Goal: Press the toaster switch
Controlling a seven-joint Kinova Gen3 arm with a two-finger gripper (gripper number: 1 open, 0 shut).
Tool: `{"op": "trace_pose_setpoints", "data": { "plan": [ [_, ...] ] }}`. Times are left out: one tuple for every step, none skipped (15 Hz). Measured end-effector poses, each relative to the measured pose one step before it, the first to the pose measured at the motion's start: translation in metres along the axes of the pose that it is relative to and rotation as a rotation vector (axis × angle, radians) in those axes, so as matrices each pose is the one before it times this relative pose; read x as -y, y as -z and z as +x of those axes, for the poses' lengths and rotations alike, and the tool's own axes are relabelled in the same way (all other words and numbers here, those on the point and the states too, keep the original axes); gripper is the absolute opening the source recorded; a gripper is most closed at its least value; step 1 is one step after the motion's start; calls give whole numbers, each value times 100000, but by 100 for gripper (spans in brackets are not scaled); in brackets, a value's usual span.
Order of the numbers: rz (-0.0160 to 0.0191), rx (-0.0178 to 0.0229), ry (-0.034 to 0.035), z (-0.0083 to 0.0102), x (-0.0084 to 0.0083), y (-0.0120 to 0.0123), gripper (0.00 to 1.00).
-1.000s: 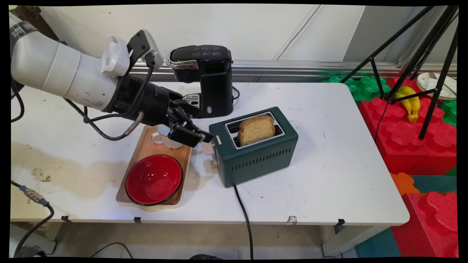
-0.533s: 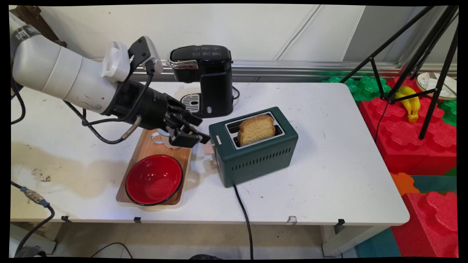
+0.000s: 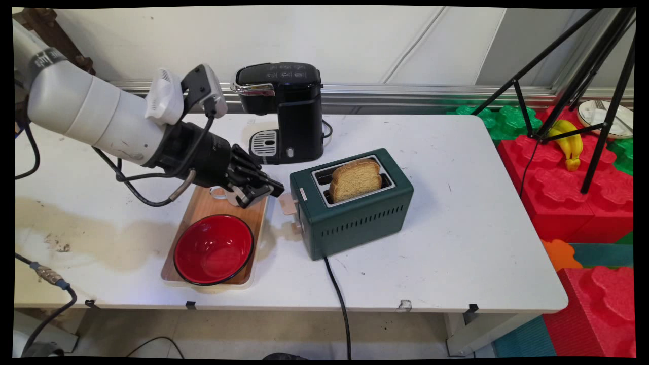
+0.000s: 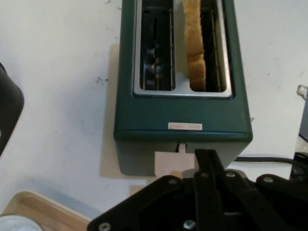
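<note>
My gripper (image 3: 271,190) hangs over the far end of the wooden tray (image 3: 203,210), a short way left of the green toaster (image 3: 355,218). Its fingers (image 4: 208,159) are shut together with nothing between them. The tips point at the toaster's beige lever (image 3: 288,205), a small gap short of it. In the hand view the lever (image 4: 172,163) sits just beyond the fingertips, below the toaster (image 4: 183,122). A slice of brown bread (image 3: 355,180) stands upright in one slot (image 4: 195,48); the other slot is empty. A white mug (image 3: 223,193) is mostly hidden under my hand.
A red bowl (image 3: 213,248) fills the near end of the tray. A black coffee machine (image 3: 284,106) stands behind my hand. The toaster's black cord (image 3: 337,289) runs off the table's front edge. Tripod legs (image 3: 563,76) and red foam blocks (image 3: 583,197) stand to the right.
My hand has moved down a little and shut its fingers, which were open a moment ago. The toaster, bread, bowl and mug have not moved.
</note>
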Motion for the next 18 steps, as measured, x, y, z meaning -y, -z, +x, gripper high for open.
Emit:
{"op": "trace_pose_setpoints", "data": {
  "plan": [
    [-29, 202, 176, -160, 108, -196, 0],
    [-98, 251, 219, -205, 124, -264, 0],
    [-29, 192, 202, -206, 114, -249, 0],
    [-37, 66, 128, -160, 97, -243, 0],
    [2, 61, 173, -168, 114, -299, 0],
    [30, -11, 208, -137, 108, -290, 0],
    [49, -50, 225, -104, 88, -267, 0],
    [32, -19, 225, -69, 56, -188, 0],
    [12, -38, 555, -140, 93, -482, 0],
    [-5, -53, 350, -75, 46, -279, 0],
    [-47, -26, 296, -56, 27, -258, 0],
    [-49, -16, 302, -66, 21, -240, 0],
    [4, -30, 325, -63, 27, -250, 0],
    [-6, -42, 310, -48, 32, -250, 0],
    [-8, -33, 271, -44, 27, -201, 0],
    [-23, -33, 475, -79, 51, -352, 0],
    [-85, 42, 351, -67, 36, -301, 0],
    [-42, 135, 483, -119, 39, -307, 0]
  ]
}}
